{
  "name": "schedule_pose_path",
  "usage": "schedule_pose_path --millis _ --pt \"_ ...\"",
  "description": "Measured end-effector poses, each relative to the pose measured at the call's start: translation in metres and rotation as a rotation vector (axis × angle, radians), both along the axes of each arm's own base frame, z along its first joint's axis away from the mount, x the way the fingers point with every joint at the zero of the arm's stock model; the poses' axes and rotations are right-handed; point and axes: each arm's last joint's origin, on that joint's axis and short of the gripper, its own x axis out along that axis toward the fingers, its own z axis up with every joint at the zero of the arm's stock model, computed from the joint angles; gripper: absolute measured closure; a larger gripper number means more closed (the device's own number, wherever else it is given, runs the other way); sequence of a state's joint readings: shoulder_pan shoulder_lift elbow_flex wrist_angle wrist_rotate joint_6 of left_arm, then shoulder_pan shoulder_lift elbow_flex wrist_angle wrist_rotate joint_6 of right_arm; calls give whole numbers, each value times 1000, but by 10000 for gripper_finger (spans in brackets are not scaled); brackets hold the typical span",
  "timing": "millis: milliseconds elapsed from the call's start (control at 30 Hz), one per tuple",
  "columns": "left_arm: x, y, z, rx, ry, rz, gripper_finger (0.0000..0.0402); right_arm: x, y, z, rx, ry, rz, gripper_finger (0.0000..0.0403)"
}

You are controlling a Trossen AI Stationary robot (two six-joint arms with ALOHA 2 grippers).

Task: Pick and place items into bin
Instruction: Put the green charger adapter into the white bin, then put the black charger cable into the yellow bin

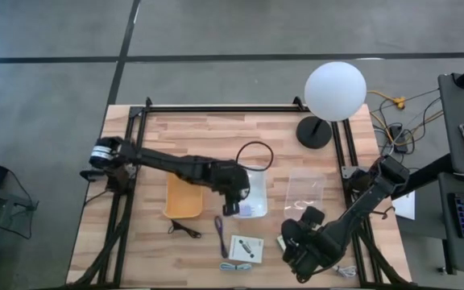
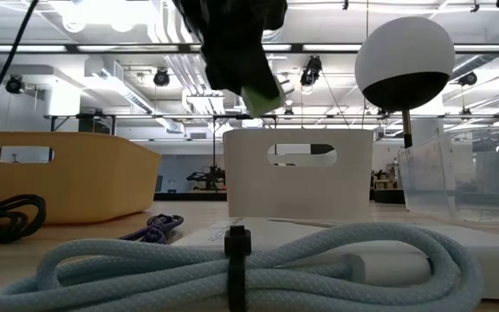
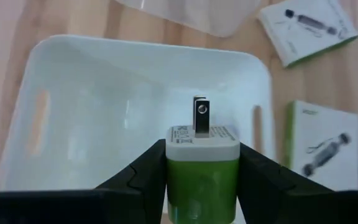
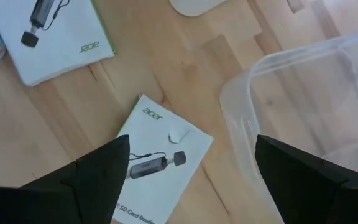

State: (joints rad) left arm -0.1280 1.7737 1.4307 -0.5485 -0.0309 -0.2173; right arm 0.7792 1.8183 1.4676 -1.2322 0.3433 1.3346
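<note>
The left gripper (image 3: 202,186) holds a small green and white plug (image 3: 202,165) — a little charger block with metal prongs on top. The two fingers squeeze its green sides. It hangs right over the white bin (image 3: 55,81), near the middle of the table, so a drop from here should land inside, I think.

The plug looks hard and light. Its sides are smooth plastic, so it could slip if the squeeze is weak. The flat green sides are the best place to hold it, not the thin prongs.

The right gripper (image 4: 188,186) waits at about five o'clock on the table, and its fingers stand wide apart with nothing in them. Below it lies a white box (image 4: 151,165) with a dark gadget printed on it, and a second box (image 4: 48,31) lies just beside. These are low and stiff, with sides thick enough to grip. An edge is the place to grab one.

At about six o'clock lies a purple strap (image 1: 218,229), soft and floppy; any spot along it would do. A dark cable (image 1: 185,229) lies at about seven o'clock, and a pale coiled cable (image 2: 249,256) sits at the front edge. It looks bendy, and it may be best taken at its dark tie.
</note>
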Motion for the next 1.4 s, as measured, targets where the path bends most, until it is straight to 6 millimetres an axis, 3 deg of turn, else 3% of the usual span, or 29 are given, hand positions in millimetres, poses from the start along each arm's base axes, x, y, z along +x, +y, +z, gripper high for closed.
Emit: schedule_pose_path --millis 233,567,867,1167,1400 --pt "16 23 -24 19 24 -32 264 1 -2 0 -1 -38 -87 74" --pt "25 23 -65 -4 143 -67 249 1 -4 -1 11 -54 -192 73" --pt "26 22 -62 1 122 -57 238 1 -5 -2 22 -68 -249 74" --pt "24 22 -59 -6 129 -29 165 1 -5 -2 21 -67 -252 74" --pt "2 2 -17 -6 68 -85 155 1 -5 -2 17 -61 -223 74"
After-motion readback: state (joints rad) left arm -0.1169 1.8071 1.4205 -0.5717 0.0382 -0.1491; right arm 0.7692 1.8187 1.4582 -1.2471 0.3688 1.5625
